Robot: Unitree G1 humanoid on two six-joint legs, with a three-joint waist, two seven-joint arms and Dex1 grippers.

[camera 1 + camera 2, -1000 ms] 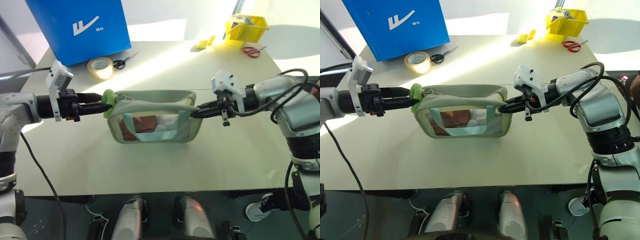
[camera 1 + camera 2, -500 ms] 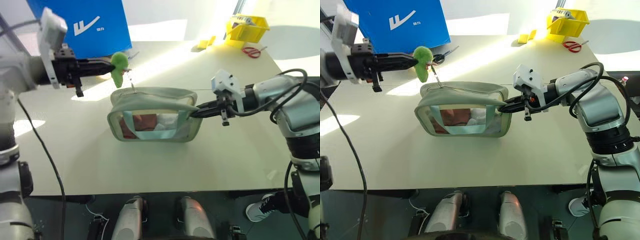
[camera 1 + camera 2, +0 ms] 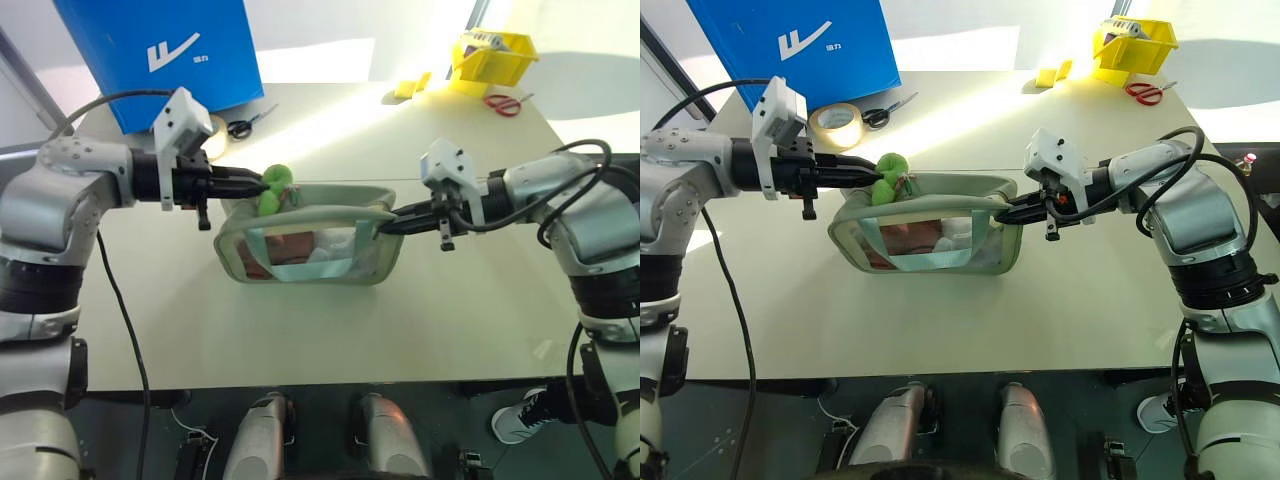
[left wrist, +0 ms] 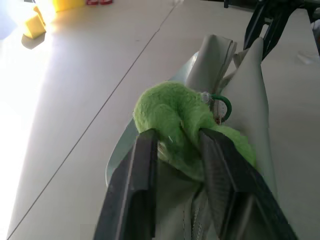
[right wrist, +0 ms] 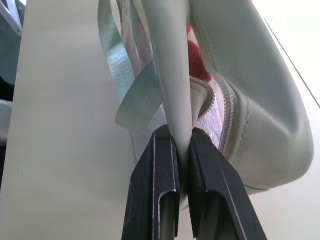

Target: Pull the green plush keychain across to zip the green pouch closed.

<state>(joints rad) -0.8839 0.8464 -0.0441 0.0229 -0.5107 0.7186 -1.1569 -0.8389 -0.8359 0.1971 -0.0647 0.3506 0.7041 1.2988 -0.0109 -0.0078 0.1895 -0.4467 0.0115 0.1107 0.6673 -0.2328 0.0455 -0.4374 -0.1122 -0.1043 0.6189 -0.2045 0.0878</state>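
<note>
A: So, where is the green plush keychain point(image 3: 272, 190) sitting?

B: At the left end of the green pouch point(image 3: 310, 245), right on its top edge. The left end effector point(image 4: 176, 150) has its two black fingers on either side of the fuzzy ring, pinching it. A small green clip ring joins the plush to the zipper pull, seen from the left wrist.

A: And the other end?

B: The right end effector point(image 5: 181, 145) is pressed together on a pale green strip of fabric at the pouch's right end, beside the zipper teeth. The light teal strap point(image 5: 131, 95) hangs next to it, and red and white items show through the clear side.

A: Where does the pouch lie on the surface point(image 3: 330, 330)?

B: Around the middle, well clear of every edge.

A: Anything readable?

B: A blue box point(image 3: 160, 55) at the far left corner carries a white slanted logo with tiny characters beside it, too small to read. In front of it sit a tan roll of tape point(image 3: 835, 122) and black-handled scissors point(image 3: 245, 122).

A: And the far right corner?

B: A yellow bin point(image 3: 492, 55), a small yellow block point(image 3: 408, 87) just to its left, and red-handled scissors point(image 3: 503, 103) near the right edge.
</note>
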